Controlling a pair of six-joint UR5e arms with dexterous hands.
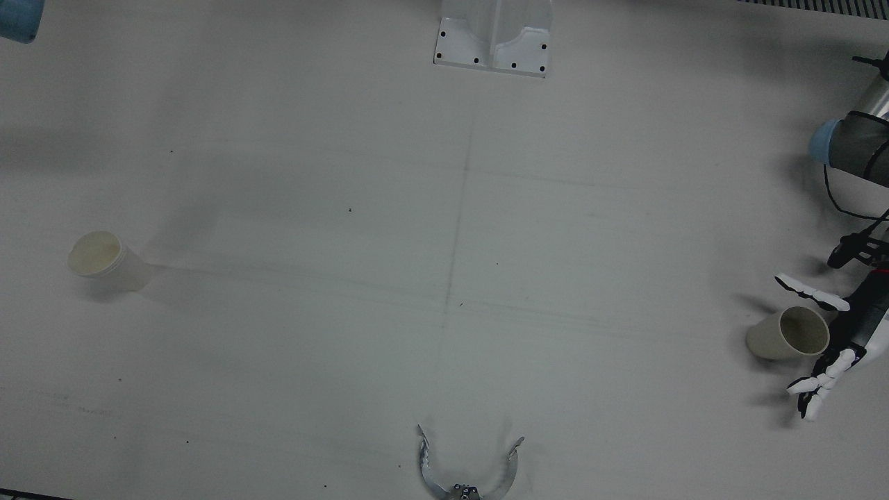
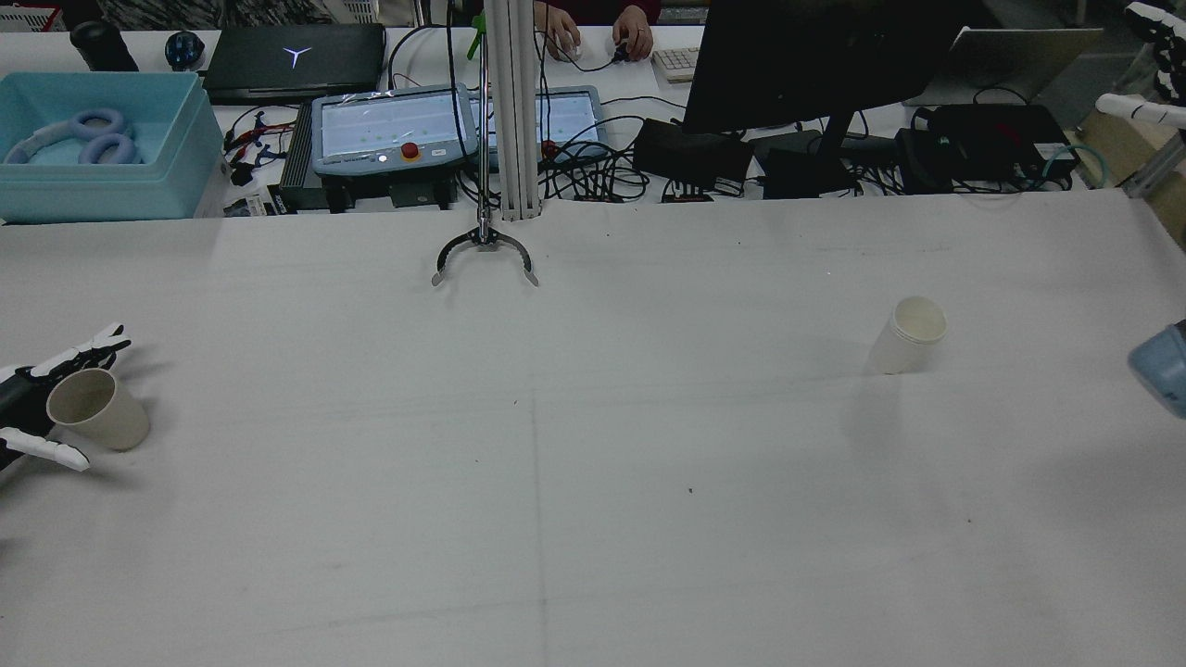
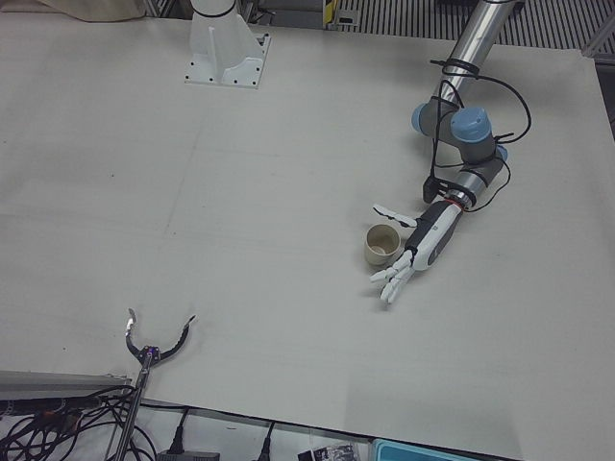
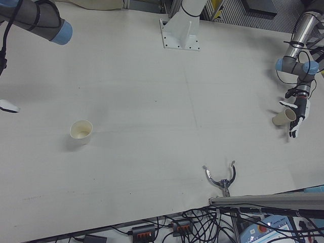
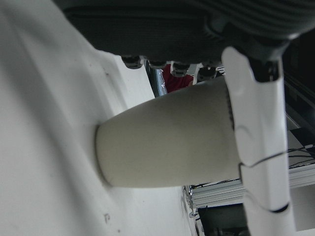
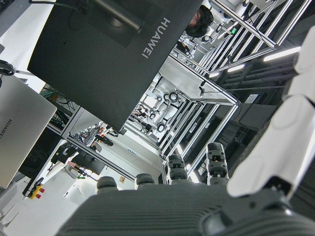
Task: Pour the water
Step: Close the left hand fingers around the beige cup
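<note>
two cups (image 1: 789,334) (image 1: 107,260) stand well apart; left hand (image 1: 830,347) fingers spread around one, not clamped; right hand (image 2: 1149,56) fingers unclear.

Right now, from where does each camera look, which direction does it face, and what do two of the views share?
Front view: overhead, straight down; left hand open around the paper cup.
Rear view: high behind the arms, facing the operators' desk; white cup.
Left-front view: operators' side, facing the left arm.
Right-front view: the same side; both arms.
Left hand view: close on the cup.
Right hand view: raised, facing a monitor.
Shared: front and rear show both containers.
</note>
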